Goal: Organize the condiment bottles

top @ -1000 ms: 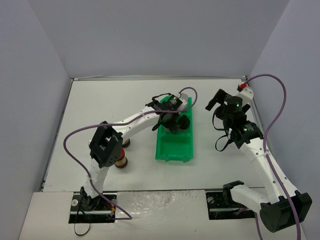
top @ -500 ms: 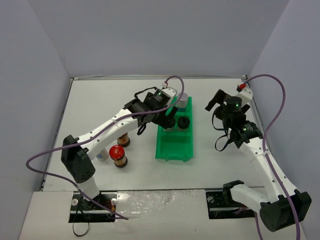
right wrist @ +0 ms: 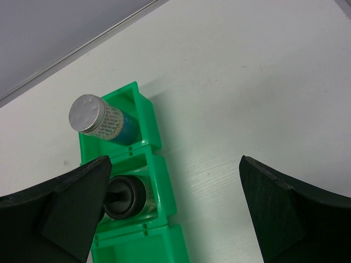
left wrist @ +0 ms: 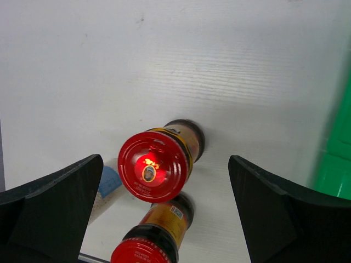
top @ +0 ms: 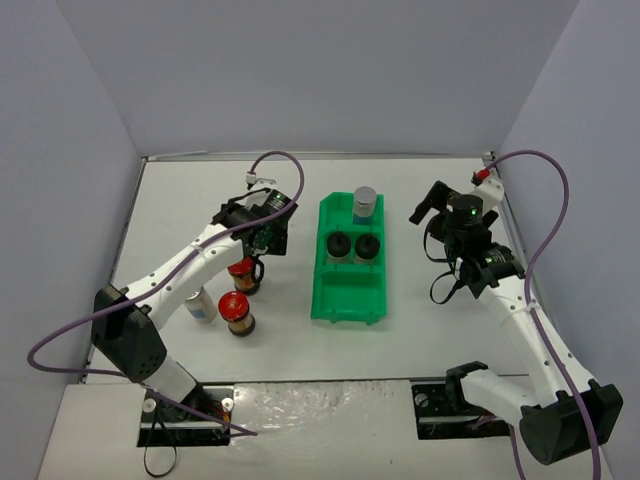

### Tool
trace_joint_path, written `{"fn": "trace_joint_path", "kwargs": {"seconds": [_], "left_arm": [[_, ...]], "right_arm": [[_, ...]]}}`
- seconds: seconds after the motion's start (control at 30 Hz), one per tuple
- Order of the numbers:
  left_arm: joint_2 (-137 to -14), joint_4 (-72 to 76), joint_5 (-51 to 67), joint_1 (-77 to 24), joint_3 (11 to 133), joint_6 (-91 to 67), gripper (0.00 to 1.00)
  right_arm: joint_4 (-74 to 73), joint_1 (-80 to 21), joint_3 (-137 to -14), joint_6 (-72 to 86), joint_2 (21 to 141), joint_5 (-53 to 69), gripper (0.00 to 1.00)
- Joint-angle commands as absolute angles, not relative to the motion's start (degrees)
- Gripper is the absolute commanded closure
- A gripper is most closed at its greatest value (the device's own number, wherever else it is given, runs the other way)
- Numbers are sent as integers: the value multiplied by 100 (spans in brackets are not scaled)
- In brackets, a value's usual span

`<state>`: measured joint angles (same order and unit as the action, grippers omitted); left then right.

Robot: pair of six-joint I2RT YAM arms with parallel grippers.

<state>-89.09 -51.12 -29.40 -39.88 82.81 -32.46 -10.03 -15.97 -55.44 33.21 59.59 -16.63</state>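
I count one silver jar [top: 365, 201], two black jars [top: 338, 245] in bin [top: 348, 298]. Outside stand red jars [top: 238, 312] and second silver jar [top: 200, 305]. Apart and empty: left gripper [left wrist: 165, 161], right gripper [right wrist: 175, 160].

Top camera high behind counter [top: 430, 330], left wrist close over red-capped jars [left wrist: 154, 165], right wrist slanting at bin [right wrist: 143, 118], both shared overhead.
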Motion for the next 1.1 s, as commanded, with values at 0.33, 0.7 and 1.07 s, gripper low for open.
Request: {"fn": "trace_joint_path", "kwargs": {"seconds": [0.33, 0.7, 1.07], "left_arm": [[-8460, -4864, -2168, -3127, 7468, -3949, 3], [-8669, -4289, -1328, -3041, 6879, -4199, 8], [-8717, -4200, -1372, -3047, 6989, -4149, 100]], "right_arm": [[-571, -1626, -5658, 3351, 6040, -1665, 0], [-562, -1633, -5586, 3393, 6010, -1644, 0], [-562, -1633, -5508, 3410, 5950, -1663, 0]]}}
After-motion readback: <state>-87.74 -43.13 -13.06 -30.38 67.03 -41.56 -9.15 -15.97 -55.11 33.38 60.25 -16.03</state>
